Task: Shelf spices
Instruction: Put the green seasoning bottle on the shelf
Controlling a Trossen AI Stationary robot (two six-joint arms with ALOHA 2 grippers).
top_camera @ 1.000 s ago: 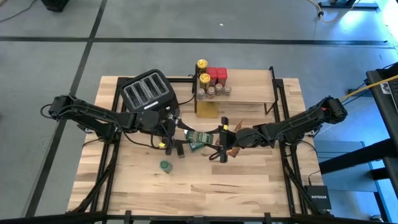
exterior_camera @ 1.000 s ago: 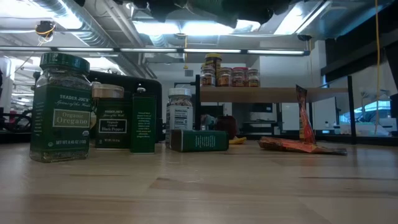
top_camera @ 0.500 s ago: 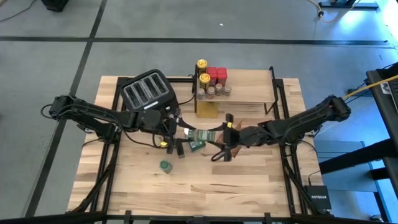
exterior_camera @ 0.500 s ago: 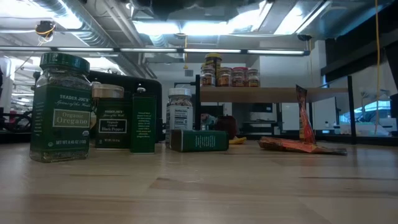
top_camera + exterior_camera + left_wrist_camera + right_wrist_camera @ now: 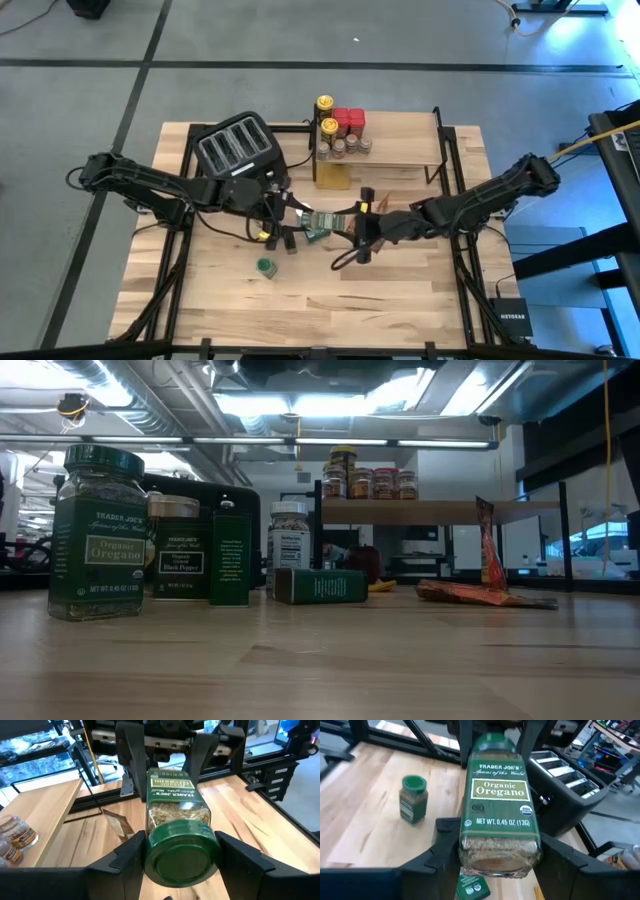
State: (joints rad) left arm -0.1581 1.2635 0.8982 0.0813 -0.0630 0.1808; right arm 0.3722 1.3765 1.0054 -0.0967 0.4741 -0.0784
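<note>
Gripping: left gripper (image 5: 180, 857) and right gripper (image 5: 487, 852) are both clamping one oregano jar (image 5: 499, 807) midair, lid end and base end.
Beyond jar: shelf (image 5: 400, 140) is carrying spices (image 5: 343, 132).
Low view: foil packet (image 5: 485, 594) is lying past the grippers.

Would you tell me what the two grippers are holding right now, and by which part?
Both hold one Organic Oregano jar: the left gripper at the green lid end, the right gripper at the base end.
</note>
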